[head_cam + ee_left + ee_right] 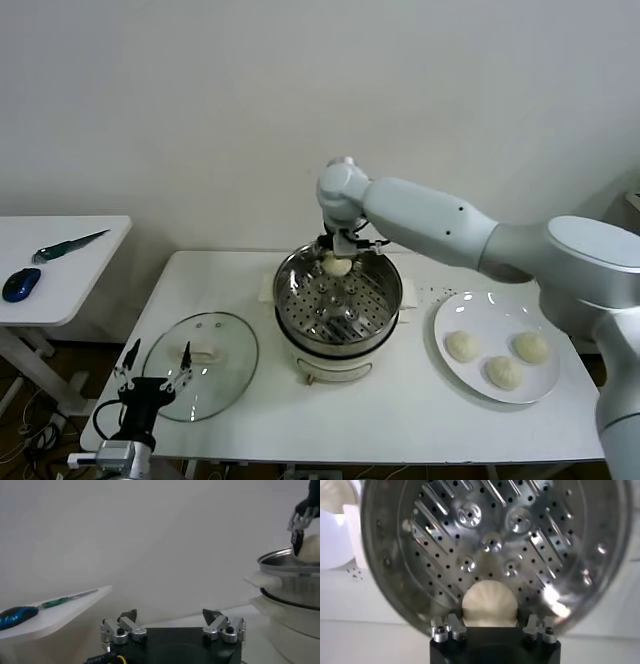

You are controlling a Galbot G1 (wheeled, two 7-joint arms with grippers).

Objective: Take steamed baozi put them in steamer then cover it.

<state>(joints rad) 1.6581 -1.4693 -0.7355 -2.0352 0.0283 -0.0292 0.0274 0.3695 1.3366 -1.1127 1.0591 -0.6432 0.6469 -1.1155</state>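
My right gripper (340,252) is shut on one cream-white baozi (338,266) and holds it just above the far inner side of the steel steamer (287,300). In the right wrist view the baozi (489,602) sits between the fingers over the perforated tray (490,540), which holds nothing else. Three more baozi (503,372) lie on the white plate (448,318) at the right. The glass cover (222,368) lies flat on the table, left of the steamer. My left gripper (155,385) is open and empty at the cover's near left edge.
A white side table (70,262) stands at the far left with a blue mouse (21,284) and a green-handled tool (68,245). The steamer's white base (335,362) stands mid-table. The wall is close behind.
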